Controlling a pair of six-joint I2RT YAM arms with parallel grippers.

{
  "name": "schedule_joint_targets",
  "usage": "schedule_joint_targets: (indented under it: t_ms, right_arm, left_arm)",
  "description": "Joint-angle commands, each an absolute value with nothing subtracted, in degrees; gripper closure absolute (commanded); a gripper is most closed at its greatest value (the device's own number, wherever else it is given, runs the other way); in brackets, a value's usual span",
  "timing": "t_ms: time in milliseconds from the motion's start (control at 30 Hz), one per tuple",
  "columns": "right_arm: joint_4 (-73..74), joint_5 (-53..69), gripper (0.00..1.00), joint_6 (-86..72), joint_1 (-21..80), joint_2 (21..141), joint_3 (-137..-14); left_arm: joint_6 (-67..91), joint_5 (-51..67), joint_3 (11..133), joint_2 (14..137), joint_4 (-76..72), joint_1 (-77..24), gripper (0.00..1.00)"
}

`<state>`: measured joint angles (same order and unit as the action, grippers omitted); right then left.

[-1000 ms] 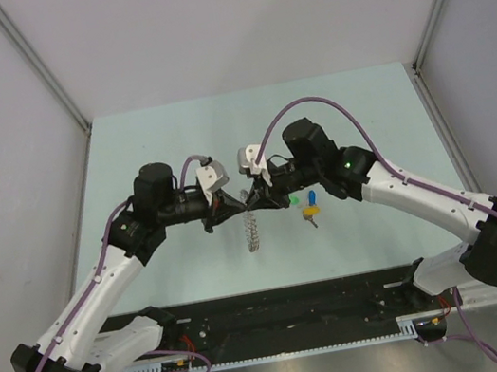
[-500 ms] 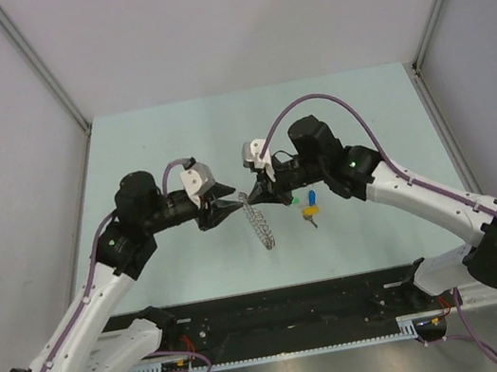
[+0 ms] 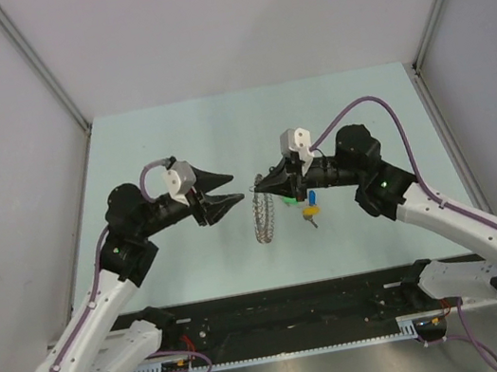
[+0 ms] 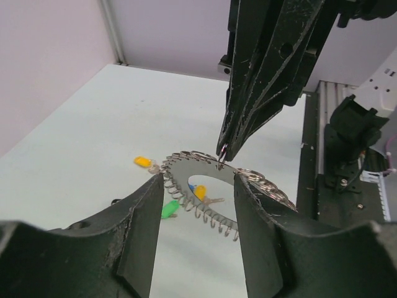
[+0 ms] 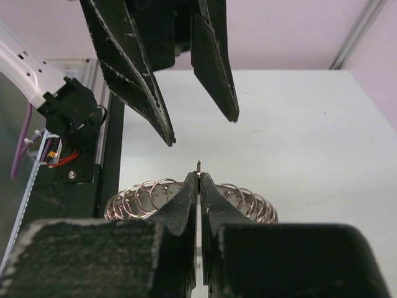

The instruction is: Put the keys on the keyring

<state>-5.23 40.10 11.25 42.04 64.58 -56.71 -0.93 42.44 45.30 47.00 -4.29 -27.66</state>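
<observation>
Top external, against a second ago: no more meeting of both hands at the keyring (image 3: pixel 261 220). Pulled back to the left and off the ring, the left hand (image 3: pixel 222 190), fingers spread apart, nothing between them. Pressed together on the ring's top edge, the right hand (image 3: pixel 255 188), carrying it alone. Ring hanging upright below those tips over the pale green desk (image 3: pixel 173 141), a little right of its earlier spot and turned more face-on; contact of its lower edge with the desk not clear. Just right of the ring, the keys (image 3: pixel 308 204) flat on the desk, green, blue and yellow heads close together, same place as before. Left wrist view: ring just beyond the spread fingers, pinched at its rim from above by the closed tips; one yellow key head showing through the open centre. Right wrist view: open left fingers opposite, clear of the ring.
</observation>
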Motion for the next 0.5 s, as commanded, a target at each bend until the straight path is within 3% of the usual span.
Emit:
schedule_joint_targets:
  t_ms: [0, 467]
  right_arm:
    - [-22.47, 41.84, 1.0, 4.05, 41.4, 61.88, -53.27]
    - [-37.43, 41.75, 1.0, -3.95, 40.69, 60.38, -46.5]
  left_arm:
    - [4.57, 48.42, 44.39, 48.25, -12.48, -27.42, 0.46]
    - [8.78, 48.78, 41.05, 49.13, -20.91, -27.42, 0.55]
